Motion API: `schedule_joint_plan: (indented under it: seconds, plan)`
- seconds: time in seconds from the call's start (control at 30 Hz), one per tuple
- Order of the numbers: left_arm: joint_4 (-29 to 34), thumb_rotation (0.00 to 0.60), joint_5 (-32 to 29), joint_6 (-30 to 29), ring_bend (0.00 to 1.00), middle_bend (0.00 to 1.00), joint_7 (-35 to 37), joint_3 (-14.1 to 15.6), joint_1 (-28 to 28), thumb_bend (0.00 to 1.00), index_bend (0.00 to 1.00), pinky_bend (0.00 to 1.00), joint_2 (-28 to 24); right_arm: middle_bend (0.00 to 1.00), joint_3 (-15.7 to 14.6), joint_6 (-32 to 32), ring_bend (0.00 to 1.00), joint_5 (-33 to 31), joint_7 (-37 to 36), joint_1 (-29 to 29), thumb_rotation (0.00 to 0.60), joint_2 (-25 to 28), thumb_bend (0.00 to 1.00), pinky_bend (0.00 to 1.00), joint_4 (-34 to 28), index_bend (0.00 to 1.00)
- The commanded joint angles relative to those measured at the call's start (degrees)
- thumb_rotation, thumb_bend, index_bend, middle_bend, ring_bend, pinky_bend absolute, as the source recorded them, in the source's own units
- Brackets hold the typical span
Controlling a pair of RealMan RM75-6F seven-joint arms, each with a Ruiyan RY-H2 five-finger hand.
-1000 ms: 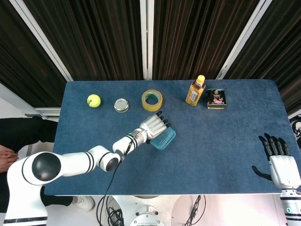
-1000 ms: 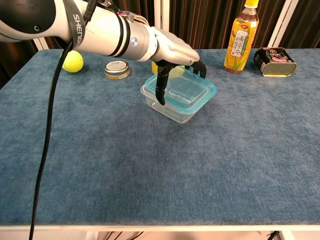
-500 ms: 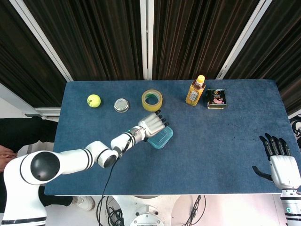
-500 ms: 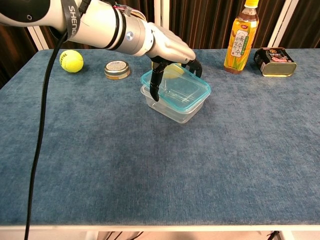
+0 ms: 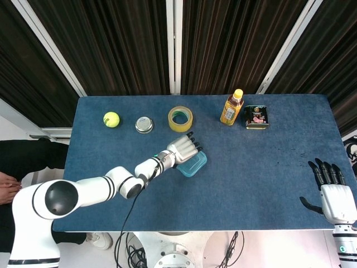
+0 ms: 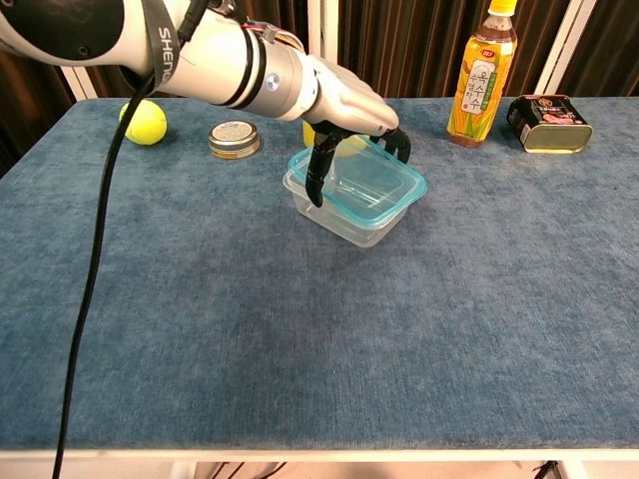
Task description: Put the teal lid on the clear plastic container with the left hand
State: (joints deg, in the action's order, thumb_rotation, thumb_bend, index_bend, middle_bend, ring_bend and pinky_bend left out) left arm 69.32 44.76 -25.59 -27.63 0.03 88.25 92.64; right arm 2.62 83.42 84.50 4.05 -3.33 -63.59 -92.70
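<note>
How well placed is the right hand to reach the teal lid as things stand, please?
Probably not well: the right hand sits open at the table's far right edge, while the teal lid lies mid-table under the left hand.

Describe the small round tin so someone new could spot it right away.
Look along the far edge of the blue table, left half. Between the tennis ball and the yellow tape roll sits the round metal tin. It is the only flat, silvery thing there, lower than both neighbours.

Left hand (image 5: 182, 148) on teal lid (image 5: 193, 163)
</note>
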Motion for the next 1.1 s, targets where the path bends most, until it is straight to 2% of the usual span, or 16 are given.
schedule_joint_plan:
  seconds: [0.03,0.43,0.93,1.1]
  plan:
    - [-0.65,0.600,-0.95,0.06,0.15,0.31,0.02,0.36,0.51,0.12,0.34,0.03,0.35,0.00,0.00,-0.03,0.00,-0.05,-0.05,0.02,0.600,0.03,0.10,0.00,0.06,0.00]
    - [-0.46,0.600,-9.48,-0.92,0.15,0.30,-0.77,2.69,3.06,0.12,0.33,0.03,0.35,0.00,0.08,-0.21,0.00,-0.12,-0.66,-0.03,0.600,0.03,0.10,0.00,0.45,0.00]
    - [2.59,0.600,-15.44,-5.88,0.15,0.30,-4.06,4.93,4.86,0.12,0.32,0.03,1.01,0.00,-0.06,-0.13,0.00,0.12,-1.54,0.14,0.600,-0.12,0.10,0.00,1.14,0.00]
    - [3.15,0.600,-18.15,-6.53,0.15,0.26,-5.32,5.23,5.79,0.12,0.28,0.03,1.11,0.00,-0.08,-0.09,0.00,0.15,-1.64,0.20,0.600,-0.11,0.10,0.00,1.23,0.00]
